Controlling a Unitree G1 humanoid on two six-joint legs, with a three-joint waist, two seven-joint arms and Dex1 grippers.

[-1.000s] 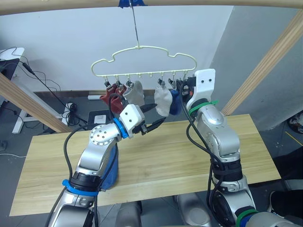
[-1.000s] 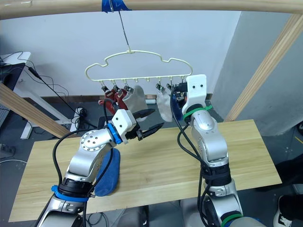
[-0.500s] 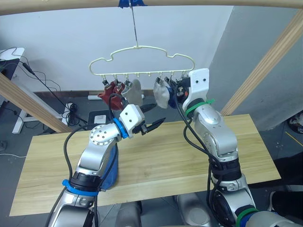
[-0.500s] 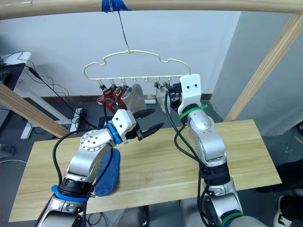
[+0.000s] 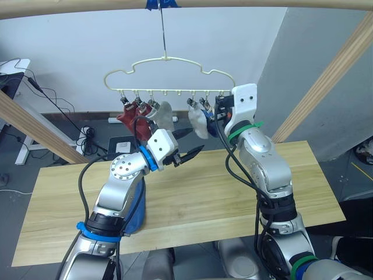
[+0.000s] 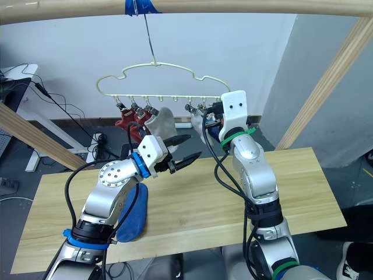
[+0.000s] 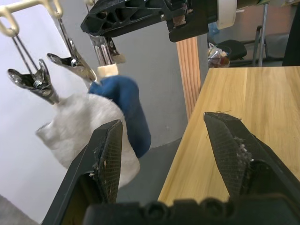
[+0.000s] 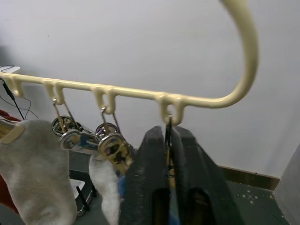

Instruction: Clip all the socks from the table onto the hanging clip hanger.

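Five socks (image 5: 199, 121) hang from the hanger (image 5: 169, 76), one blue sock (image 6: 132, 217) lies on the desk's (image 5: 204, 198) left, the right end effector (image 8: 167, 154) pinches the rightmost clip (image 8: 167, 129), and the left end effector (image 5: 189, 143) gapes empty.

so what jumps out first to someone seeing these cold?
The pale yellow clip hanger hung from the overhead pole, with red, grey and blue socks clipped on. The right end effector is pinched on the hanger's end clip. One blue sock lies on the table.
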